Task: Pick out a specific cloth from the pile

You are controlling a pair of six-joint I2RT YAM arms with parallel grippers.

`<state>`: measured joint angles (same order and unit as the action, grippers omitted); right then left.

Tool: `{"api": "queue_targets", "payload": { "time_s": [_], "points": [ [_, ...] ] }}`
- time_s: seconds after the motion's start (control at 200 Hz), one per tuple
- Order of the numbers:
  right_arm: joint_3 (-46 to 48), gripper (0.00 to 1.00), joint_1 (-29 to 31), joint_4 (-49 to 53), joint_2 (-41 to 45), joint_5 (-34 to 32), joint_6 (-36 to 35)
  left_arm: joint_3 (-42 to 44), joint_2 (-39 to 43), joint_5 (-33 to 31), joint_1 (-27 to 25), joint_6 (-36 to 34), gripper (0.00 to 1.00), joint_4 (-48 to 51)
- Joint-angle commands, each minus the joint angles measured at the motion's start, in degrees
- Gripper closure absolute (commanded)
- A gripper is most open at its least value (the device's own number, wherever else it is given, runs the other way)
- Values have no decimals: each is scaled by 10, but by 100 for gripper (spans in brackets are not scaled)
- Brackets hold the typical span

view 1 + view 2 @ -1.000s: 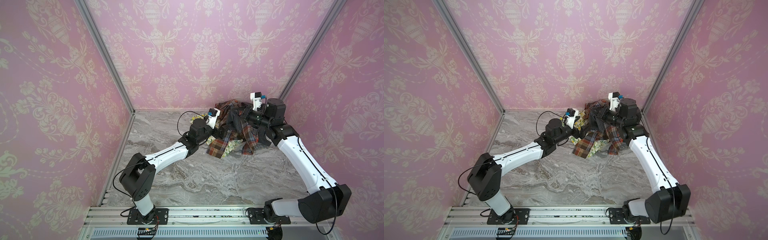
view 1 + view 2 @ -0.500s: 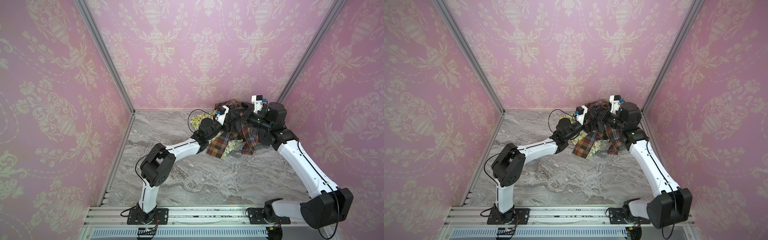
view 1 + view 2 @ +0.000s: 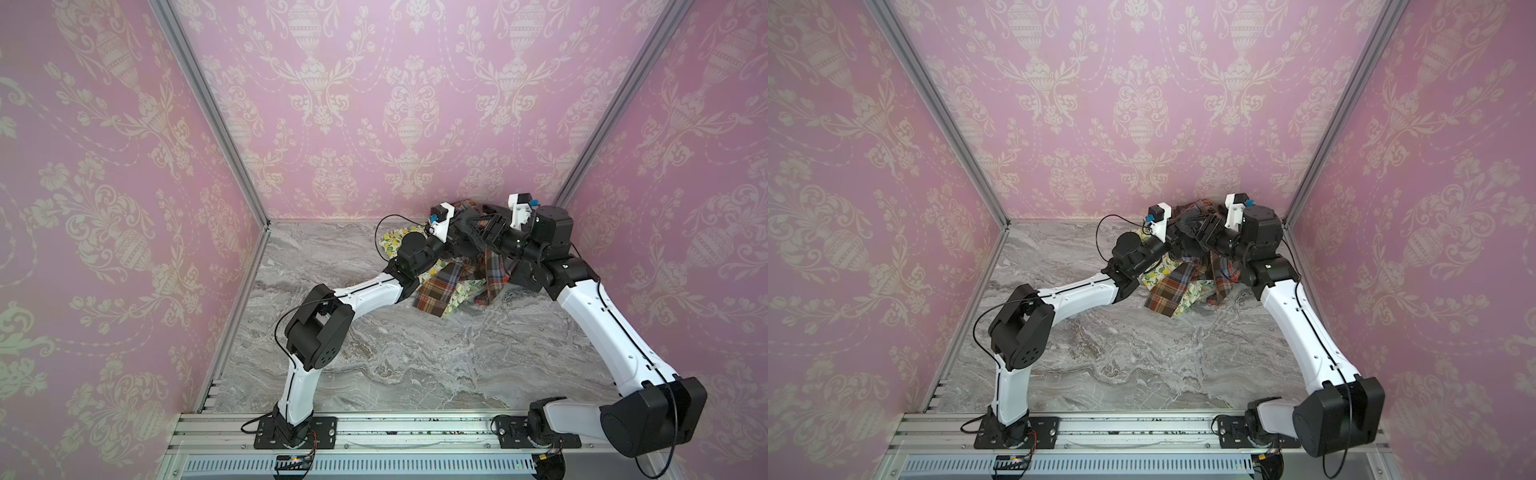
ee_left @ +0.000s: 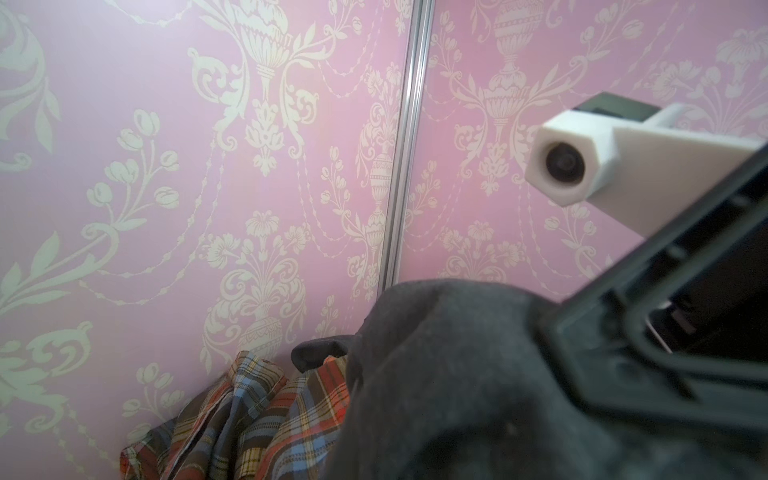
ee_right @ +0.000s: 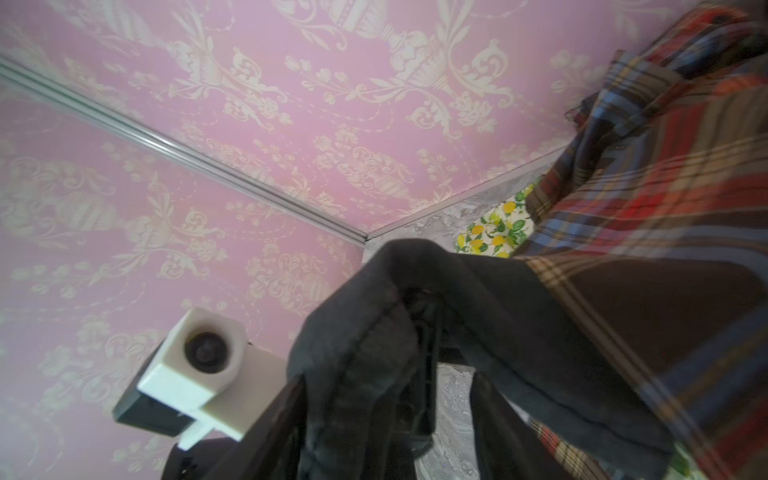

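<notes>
Marble surface (image 3: 415, 357) carries the pile (image 3: 436, 291) of plaid and lemon-print garments toward its far right corner. Above the pile, the left claw (image 5: 417, 316) pinches the dark grey cloth (image 5: 357, 332); the right claw (image 3: 484, 228), just beside, looks spread.

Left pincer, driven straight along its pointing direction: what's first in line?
The dark grey cloth: it's bunched right at the left pincer, which looks shut on it. Just behind sits the right pincer, facing it; depth between is unclear.
</notes>
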<state>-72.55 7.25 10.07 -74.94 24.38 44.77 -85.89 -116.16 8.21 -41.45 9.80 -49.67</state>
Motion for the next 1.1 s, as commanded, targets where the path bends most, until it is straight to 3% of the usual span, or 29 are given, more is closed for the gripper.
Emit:
{"api": "queue_targets", "payload": {
  "time_s": [0.0,0.17,0.275,0.445,0.671,0.841,0.876,0.901,1.001,1.096],
  "points": [
    [1,28,-37,57,11,-86,-48,-35,9,-17,10,32,100,11],
    [4,18,-85,86,-6,-151,-71,-74,-2,-4,16,62,100,40],
    [9,17,-105,97,-30,-188,-90,-99,-10,4,16,73,100,58],
    [15,16,-143,82,-108,-194,-98,-106,-11,14,15,78,100,76],
    [-70,11,-158,121,-239,-213,-123,-99,3,21,15,66,100,93],
    [-164,9,-158,126,-347,-191,-131,-75,20,23,16,62,100,91],
    [-183,14,-158,123,-367,-183,-132,-69,22,23,16,63,100,90],
    [-197,26,-157,120,-379,-175,-135,-66,25,24,16,64,100,89],
    [-246,99,-157,138,-394,-184,-149,-42,33,25,16,71,100,87],
    [-255,100,-157,133,-355,-210,-158,-11,41,23,15,81,100,80]
  ]
}}
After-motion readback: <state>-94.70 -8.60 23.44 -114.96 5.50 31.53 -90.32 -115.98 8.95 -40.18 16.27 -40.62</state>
